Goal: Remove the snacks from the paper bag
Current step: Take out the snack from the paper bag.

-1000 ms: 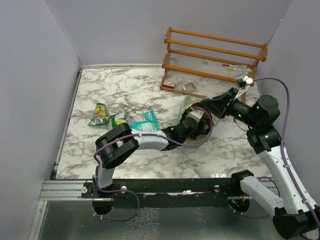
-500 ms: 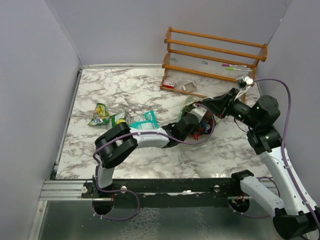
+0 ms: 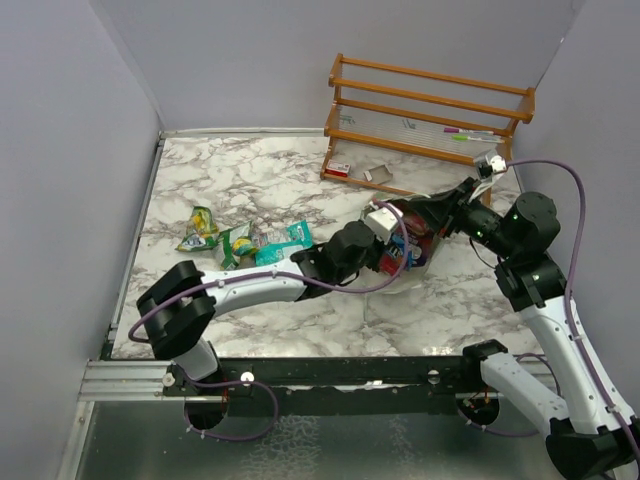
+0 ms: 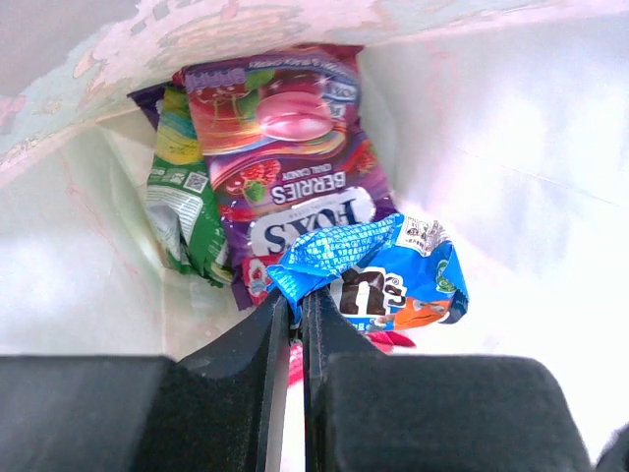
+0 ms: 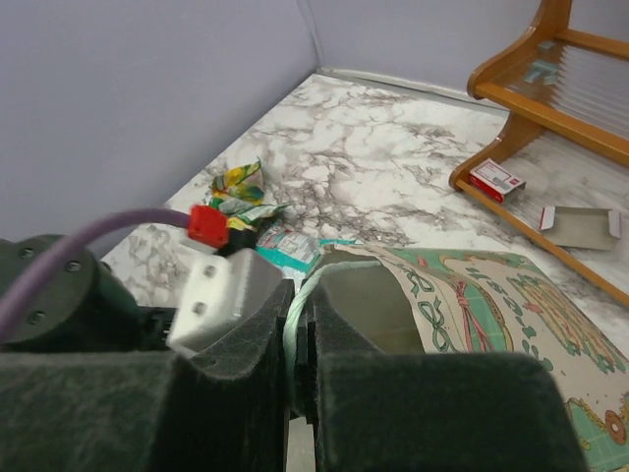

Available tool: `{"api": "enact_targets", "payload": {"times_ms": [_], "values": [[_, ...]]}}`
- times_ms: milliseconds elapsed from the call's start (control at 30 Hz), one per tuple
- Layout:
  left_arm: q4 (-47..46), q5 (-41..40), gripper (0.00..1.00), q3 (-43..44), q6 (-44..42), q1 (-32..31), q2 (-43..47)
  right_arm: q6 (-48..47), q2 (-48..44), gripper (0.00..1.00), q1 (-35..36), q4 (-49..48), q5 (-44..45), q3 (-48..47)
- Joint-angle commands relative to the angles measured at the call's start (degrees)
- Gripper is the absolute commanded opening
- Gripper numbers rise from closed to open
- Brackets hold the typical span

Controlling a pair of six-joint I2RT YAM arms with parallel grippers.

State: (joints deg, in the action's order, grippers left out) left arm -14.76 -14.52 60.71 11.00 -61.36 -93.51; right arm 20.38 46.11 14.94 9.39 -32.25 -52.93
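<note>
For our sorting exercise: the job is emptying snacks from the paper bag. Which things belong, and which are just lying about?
Job: paper bag, blue packet, berries packet, green packet, teal packet, yellow-green packet.
Lying about: wooden rack, red-white box, flattened carton.

- Inside the paper bag (image 4: 511, 147), the left claw (image 4: 298, 320) covers the lower edge of the blue packet (image 4: 378, 270) it pinches; a pink scrap (image 4: 391, 340) beneath is too little to name.
- The green packet (image 4: 182, 202) lies half behind the purple berry packet (image 4: 285, 147).
- From overhead, that claw is buried in the bag mouth behind the left arm (image 3: 260, 285), and the bag's contents are mere flecks of colour.
- In the right wrist view the left arm blocks part of the teal packet (image 5: 295, 246); the wooden rack (image 5: 536, 59) and the bag run off the frame's edges.
</note>
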Motion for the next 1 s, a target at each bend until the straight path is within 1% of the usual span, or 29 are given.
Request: {"api": "enact_targets", "payload": {"times_ms": [0,133,333,667,767,833,933,967], "values": [[0.54,7.92,0.0,-2.21,1.46,-0.46,6.58,-3.03,-1.58,0.08,0.27,2.39,5.14,-1.09],[2.95,10.15,0.0,-4.12,1.14,-0.48,12.15,-4.37,-1.9,0.08,0.26,3.86,6.52,-0.71],[9.56,13.67,0.0,-3.93,-2.84,-0.63,21.18,-6.92,-2.28,0.08,0.27,5.99,9.72,-0.19],[18.1,6.12,0.0,-2.03,-8.15,-0.73,33.38,-11.42,-2.28,0.07,0.27,9.59,15.49,1.59],[21.79,0.71,0.0,-0.62,-10.5,-0.7,35.65,-12.33,-2.62,0.07,0.27,10.01,17.08,2.68],[23.75,-5.36,0.0,-0.19,-12.43,-0.7,36.89,-12.69,-3.17,0.07,0.27,10.02,17.82,3.36],[23.83,-24.34,0.0,-2.27,-14.56,-0.67,37.82,-12.65,-4.0,0.07,0.27,9.8,17.74,4.16],[23.39,-31.78,0.0,-3.43,-14.7,-0.38,37.32,-12.66,-4.27,0.07,0.27,9.59,17.59,4.37]]}}
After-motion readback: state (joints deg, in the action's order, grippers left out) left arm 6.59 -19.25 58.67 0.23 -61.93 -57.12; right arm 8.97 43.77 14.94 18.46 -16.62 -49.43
